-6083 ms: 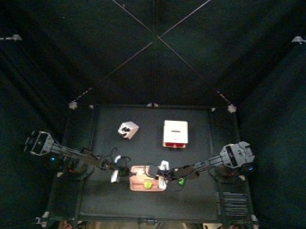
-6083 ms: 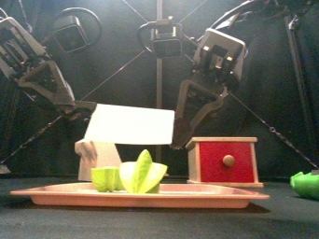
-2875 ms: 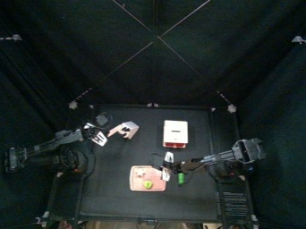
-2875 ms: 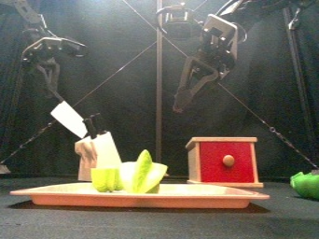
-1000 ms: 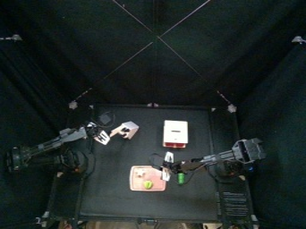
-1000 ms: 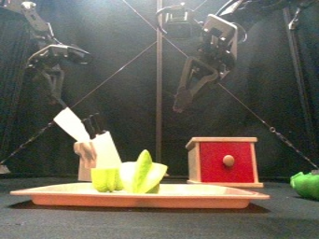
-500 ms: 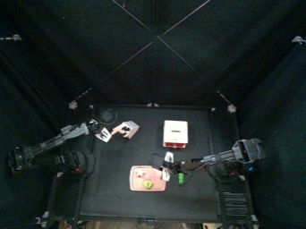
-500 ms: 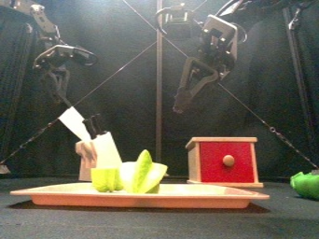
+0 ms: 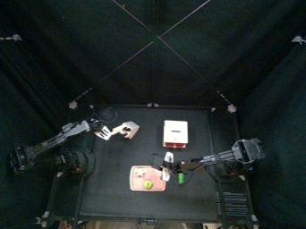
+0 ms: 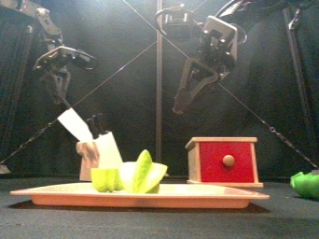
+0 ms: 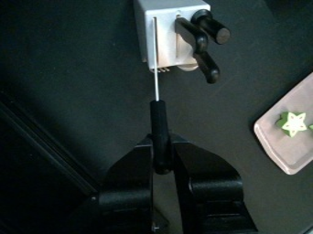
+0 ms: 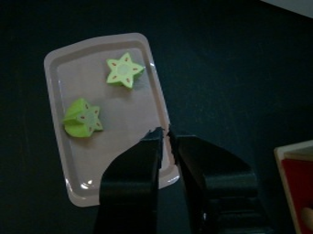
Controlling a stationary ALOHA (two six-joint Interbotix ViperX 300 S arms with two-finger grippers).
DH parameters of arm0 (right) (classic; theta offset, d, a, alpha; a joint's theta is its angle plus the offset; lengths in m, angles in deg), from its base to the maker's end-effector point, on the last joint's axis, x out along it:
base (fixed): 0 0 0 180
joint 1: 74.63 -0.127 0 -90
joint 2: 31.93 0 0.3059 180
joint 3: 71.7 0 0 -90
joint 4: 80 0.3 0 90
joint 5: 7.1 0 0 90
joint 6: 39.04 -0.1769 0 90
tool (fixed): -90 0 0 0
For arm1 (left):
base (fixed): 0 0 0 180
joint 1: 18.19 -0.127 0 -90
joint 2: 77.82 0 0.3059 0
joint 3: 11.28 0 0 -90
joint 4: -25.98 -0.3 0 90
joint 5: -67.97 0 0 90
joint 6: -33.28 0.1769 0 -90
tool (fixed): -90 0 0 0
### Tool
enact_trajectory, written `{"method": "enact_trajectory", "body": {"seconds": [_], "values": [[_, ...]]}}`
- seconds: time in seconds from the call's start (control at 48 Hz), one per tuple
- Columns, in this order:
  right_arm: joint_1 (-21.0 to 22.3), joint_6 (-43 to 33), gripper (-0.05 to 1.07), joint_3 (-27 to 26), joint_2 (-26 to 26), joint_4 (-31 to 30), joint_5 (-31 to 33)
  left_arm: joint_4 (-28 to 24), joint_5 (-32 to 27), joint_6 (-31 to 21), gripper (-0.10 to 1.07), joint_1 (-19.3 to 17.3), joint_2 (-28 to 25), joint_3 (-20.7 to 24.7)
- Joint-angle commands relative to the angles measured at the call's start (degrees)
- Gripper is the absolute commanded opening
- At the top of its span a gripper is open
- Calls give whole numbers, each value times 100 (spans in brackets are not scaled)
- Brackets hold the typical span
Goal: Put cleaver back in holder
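Two green pieces lie in the pink tray (image 12: 73,119). Holder (image 11: 166,37) keeps black-handled knives. Left gripper (image 11: 156,174) clamps the white-bladed cleaver (image 10: 74,123); right gripper (image 12: 163,137) seems closed, empty.

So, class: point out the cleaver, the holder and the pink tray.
cleaver (image 10: 73,123), front view, on its white blade.
holder (image 11: 163,27), left wrist view, on its white face.
pink tray (image 12: 104,119), right wrist view, on its bare floor.

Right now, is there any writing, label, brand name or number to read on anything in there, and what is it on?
None: no word, number, label or sign can be read in any view.
The white box with the red front: plain, only a round knob.
The holder: no readable mark.
The cleaver: blade bare.
The pink tray: blank; only green star-shaped pieces on it.
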Motion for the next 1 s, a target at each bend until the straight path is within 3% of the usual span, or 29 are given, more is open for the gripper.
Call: {"method": "enact_trajectory", "body": {"seconds": [0.0, 0.667, 0.771, 0.979], "values": [[26, 9, 57, -105, 97, -18, -35, -18, 9, 0, 37, -26, -132, 237], [149, -9, 57, -176, 70, 53, -62, -62, -176, -18, 37, -53, -1020, 1063], [396, -18, 57, -281, 18, 132, -281, -79, -387, -9, 37, -53, -1169, 1257], [1310, 0, 56, -536, -281, 765, -1090, -141, -413, -26, 38, -53, -1318, 1424]]}}
